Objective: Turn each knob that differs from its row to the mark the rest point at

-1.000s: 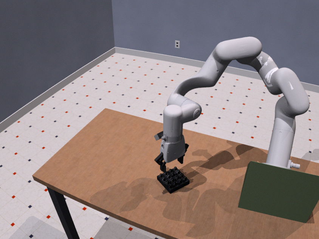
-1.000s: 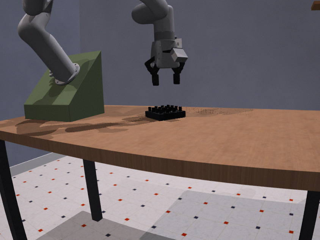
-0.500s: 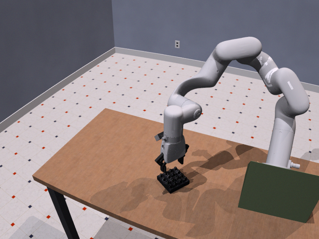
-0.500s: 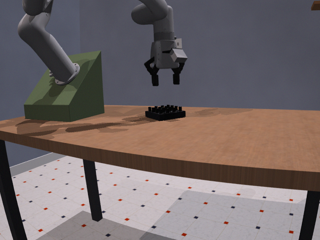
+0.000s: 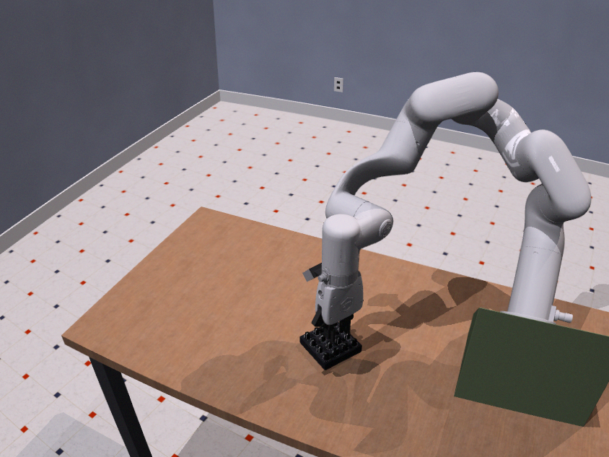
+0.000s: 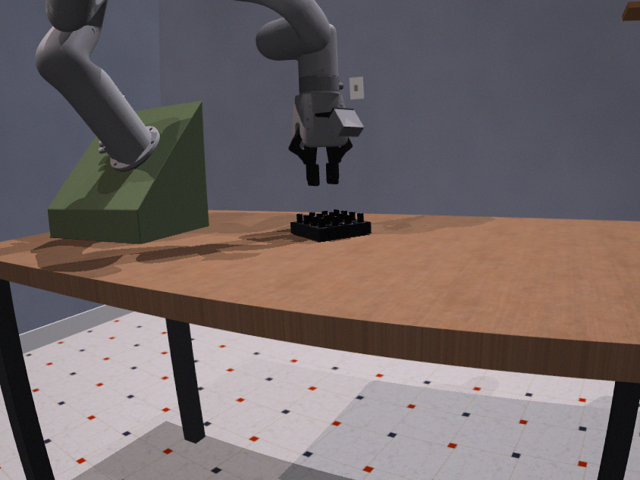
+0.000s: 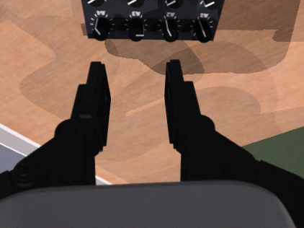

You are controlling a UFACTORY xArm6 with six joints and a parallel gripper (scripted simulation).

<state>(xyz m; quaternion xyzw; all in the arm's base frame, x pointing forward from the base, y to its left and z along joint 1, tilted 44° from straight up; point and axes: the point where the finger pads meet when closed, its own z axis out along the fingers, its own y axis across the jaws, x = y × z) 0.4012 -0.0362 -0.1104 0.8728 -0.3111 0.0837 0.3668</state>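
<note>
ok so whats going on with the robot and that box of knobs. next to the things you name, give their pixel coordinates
The robot arm's claw (image 6: pixel 322 183) (image 7: pixel 136 79) hovers above the black knob box (image 5: pixel 330 359) (image 6: pixel 346 230) (image 7: pixel 153 11), partly closed with nothing between its fingers. It touches no knob at this moment. The box stands on the wooden table (image 5: pixel 203 273) (image 6: pixel 453 271) (image 7: pixel 137 128), and the A3 knob's line (image 7: pixel 140 35) points differently from its row neighbours'.

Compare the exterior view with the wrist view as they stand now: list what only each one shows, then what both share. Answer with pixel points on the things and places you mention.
Only the exterior view shows the light switch (image 6: pixel 356 88) on the wall and the table's dark legs (image 6: pixel 185 384). Only the wrist view shows readable knob names, such as A4 (image 7: pixel 101 13), and white lines on knobs. Both show the knob box (image 6: pixel 346 230) (image 7: pixel 155 20), the tabletop (image 6: pixel 453 277) (image 7: pixel 137 128) and the pincer (image 6: pixel 323 182) (image 7: pixel 136 79).
</note>
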